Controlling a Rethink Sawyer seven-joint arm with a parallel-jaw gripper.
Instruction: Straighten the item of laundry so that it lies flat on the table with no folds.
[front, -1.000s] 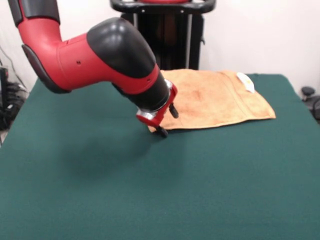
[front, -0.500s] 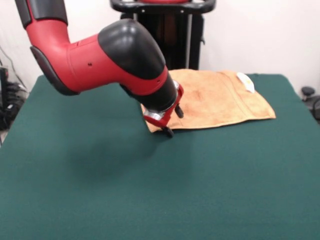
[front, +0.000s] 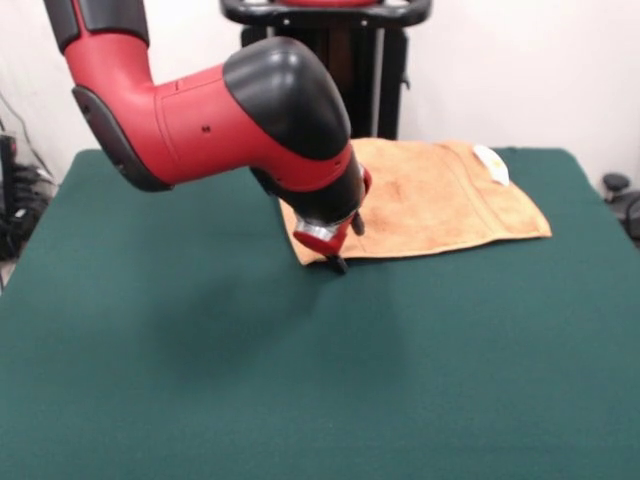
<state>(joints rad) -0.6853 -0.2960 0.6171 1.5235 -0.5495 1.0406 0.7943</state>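
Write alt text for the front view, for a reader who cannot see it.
A red and black robot arm reaches down so that its pincer meets the near left corner of an orange-tan towel lying on a dark green table. A small white tag sits near the towel's far right edge.

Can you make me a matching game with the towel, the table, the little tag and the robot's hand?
Things:
1. towel
2. table
3. tag
4. hand

Descriptions:
A. dark green
B. white, near the towel's far edge
C. at the towel's near corner
D. orange-tan, lying on the table

Pairs: 1-D, 2-A, 3-B, 4-C
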